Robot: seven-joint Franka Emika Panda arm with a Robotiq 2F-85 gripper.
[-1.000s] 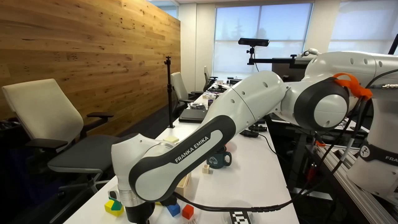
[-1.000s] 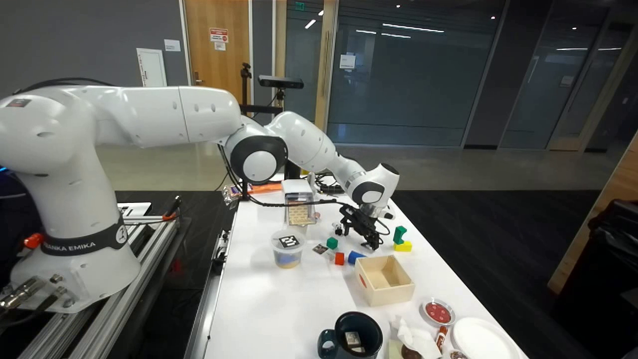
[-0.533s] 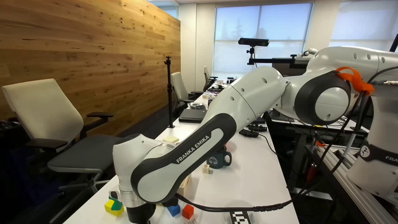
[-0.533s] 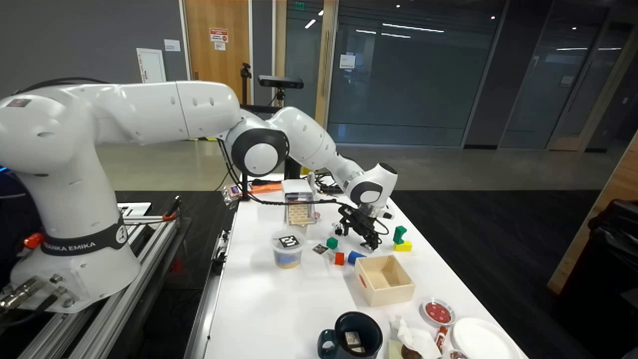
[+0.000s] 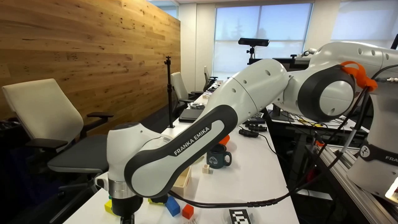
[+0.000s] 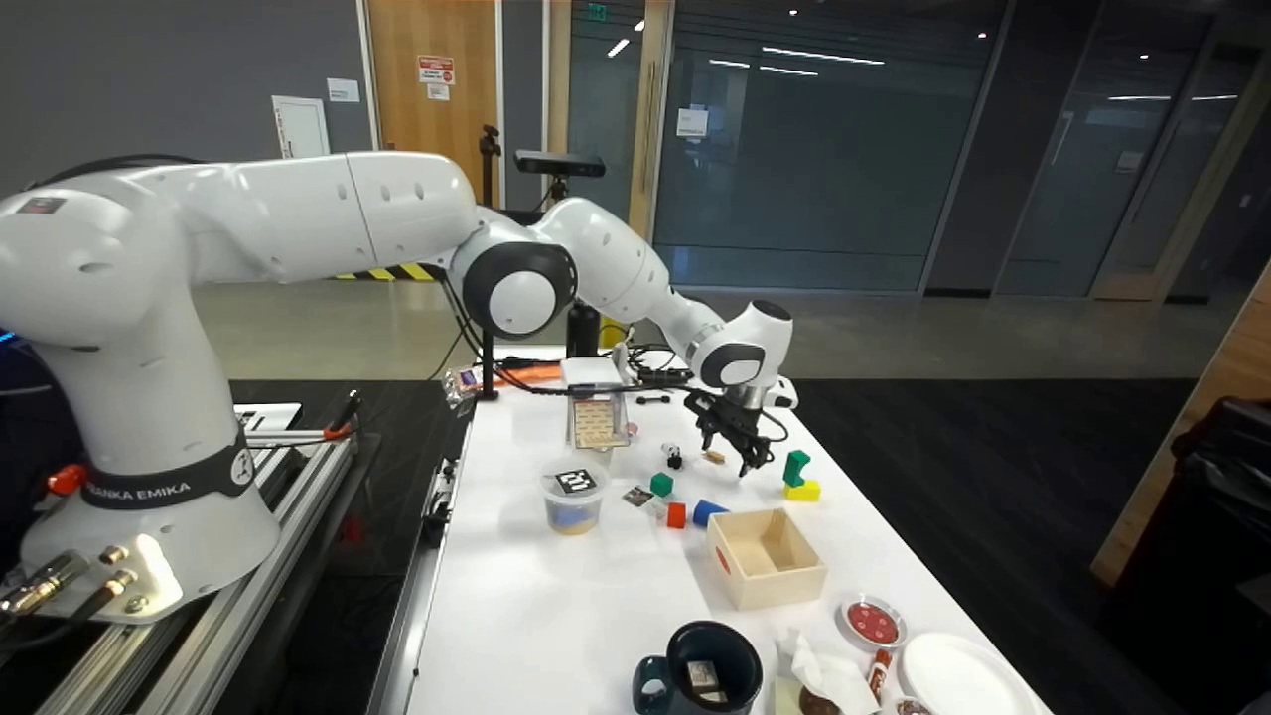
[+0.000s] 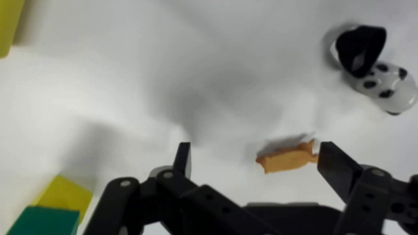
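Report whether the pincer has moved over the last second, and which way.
Yes. In an exterior view, the pincer has shifted up and slightly right in the picture, farther from the unmoved wooden box.

In an exterior view, the orange candy-shaped piece point(image 6: 714, 458) lies between the black-and-white spotted figure point(image 6: 674, 459), left, and the green curved block point(image 6: 792, 468) on the yellow block point(image 6: 802, 492), right. The pale wooden box point(image 6: 781, 589) stands nearer.

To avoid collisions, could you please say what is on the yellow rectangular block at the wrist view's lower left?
A notched green block stands on the yellow block, hiding the surface beneath.
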